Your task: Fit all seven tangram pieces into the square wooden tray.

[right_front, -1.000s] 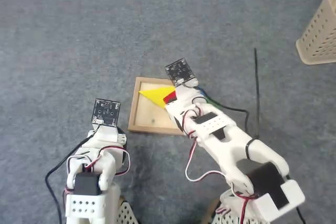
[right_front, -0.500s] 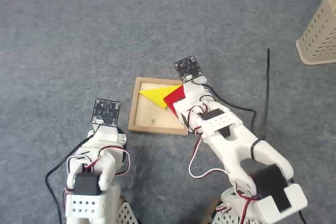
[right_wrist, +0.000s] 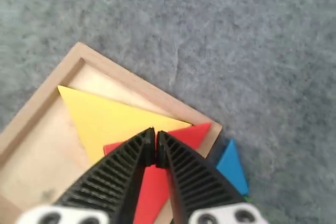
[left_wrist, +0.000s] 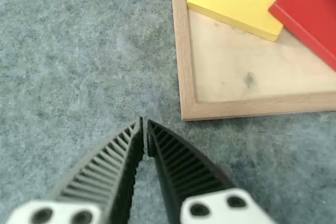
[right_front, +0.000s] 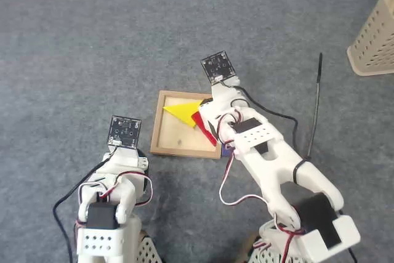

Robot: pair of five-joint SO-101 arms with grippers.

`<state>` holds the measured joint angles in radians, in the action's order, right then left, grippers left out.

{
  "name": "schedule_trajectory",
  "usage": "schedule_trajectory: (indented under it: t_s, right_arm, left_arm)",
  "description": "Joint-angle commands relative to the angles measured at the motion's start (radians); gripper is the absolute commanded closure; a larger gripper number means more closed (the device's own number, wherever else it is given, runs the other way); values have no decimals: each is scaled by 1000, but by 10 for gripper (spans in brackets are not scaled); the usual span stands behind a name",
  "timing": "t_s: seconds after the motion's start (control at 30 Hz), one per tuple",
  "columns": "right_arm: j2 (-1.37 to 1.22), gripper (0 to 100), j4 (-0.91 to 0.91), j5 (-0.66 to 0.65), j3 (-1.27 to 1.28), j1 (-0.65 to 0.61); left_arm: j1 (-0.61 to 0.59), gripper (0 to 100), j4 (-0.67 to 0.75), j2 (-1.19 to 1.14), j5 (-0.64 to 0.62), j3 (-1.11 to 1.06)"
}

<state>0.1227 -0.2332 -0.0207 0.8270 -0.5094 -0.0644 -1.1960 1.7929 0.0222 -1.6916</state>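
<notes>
The square wooden tray (right_front: 161,137) lies on grey carpet in the middle. Inside it a yellow triangle (right_front: 180,111) lies flat along the far side. A red triangle (right_front: 204,127) overlaps the yellow one's edge and lies along the tray's right side. My right arm (right_front: 258,146) stretches over that side. My right gripper (right_wrist: 155,132) is shut, its tips just above the seam between the yellow triangle (right_wrist: 113,121) and the red triangle (right_wrist: 149,195). A blue piece (right_wrist: 232,166) lies on the carpet outside the tray rim (right_wrist: 134,77). My left gripper (left_wrist: 145,125) is shut over the carpet, short of the tray's near rim (left_wrist: 236,109).
A beige slotted basket (right_front: 374,35) stands at the far right edge. A black cable (right_front: 314,106) runs across the carpet right of the right arm. Open carpet stretches left of and beyond the tray.
The right arm's wrist has turned and moved slightly farther out. The red triangle has gone from a small patch at the gripper to lying long down the tray's right side. The left arm is unmoved.
</notes>
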Motion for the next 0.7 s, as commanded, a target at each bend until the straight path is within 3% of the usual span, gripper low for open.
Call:
schedule_trajectory:
  t_s: [0.0,0.37,0.67]
  right_arm:
    - [59,989,15,-23,-63,-62]
    - [-151,989,251,-23,-72,-111]
    - [-320,991,260,-23,-167,-111]
  left_arm:
    - [-5,989,-5,3,-9,5]
    - [-5,989,-5,3,-9,5]
    - [-5,989,-5,3,-9,5]
